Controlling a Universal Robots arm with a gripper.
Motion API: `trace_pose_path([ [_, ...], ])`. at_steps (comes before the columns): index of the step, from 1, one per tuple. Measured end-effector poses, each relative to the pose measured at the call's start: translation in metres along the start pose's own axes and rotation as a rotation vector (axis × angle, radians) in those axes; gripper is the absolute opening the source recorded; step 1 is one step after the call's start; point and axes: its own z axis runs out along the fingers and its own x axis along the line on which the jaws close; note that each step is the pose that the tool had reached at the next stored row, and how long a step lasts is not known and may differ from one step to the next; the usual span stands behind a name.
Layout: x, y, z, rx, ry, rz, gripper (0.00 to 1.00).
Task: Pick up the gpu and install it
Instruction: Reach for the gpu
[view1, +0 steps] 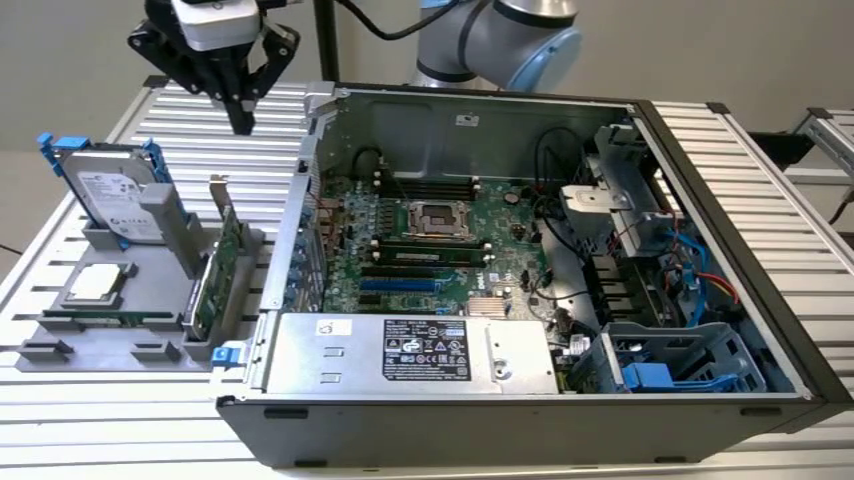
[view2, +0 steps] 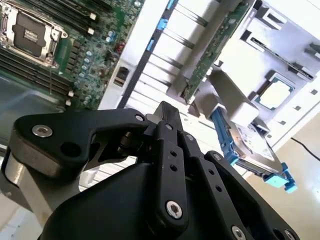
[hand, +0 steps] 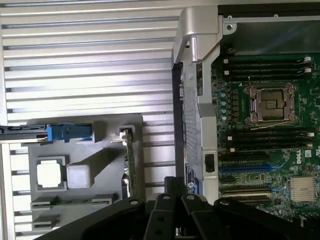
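Above the desk (view1: 120, 430), at the exterior view's left of the open case (view1: 534, 435), your hand (view1: 243, 115) hangs empty, fingers seemingly pressed together. The gpu (view1: 218, 270) stands on edge in its grey holder (view1: 147, 300), ungrasped: neither pick-up nor install is done.

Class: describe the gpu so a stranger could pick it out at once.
Find the open computer case; at its side, on the exterior view's left, sits a grey holder. The gpu stands on edge nearest the case: a long green card, unlike the blue-railed hard drive.
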Motion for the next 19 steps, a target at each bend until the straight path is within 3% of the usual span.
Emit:
trace_pose_path([
  [11, 0.0487, -0.0009, -0.0014, 0.0000, 0.0000, 0.000, 0.00],
  [15, 0.0590, -0.0011, -0.0017, 0.0000, 0.0000, 0.000, 0.00],
  [17, 0.0603, -0.0015, -0.0018, 0.0000, -0.0001, 0.000, 0.00],
  [19, 0.0606, -0.0059, -0.0020, 0.0000, 0.0001, 0.000, 0.00],
])
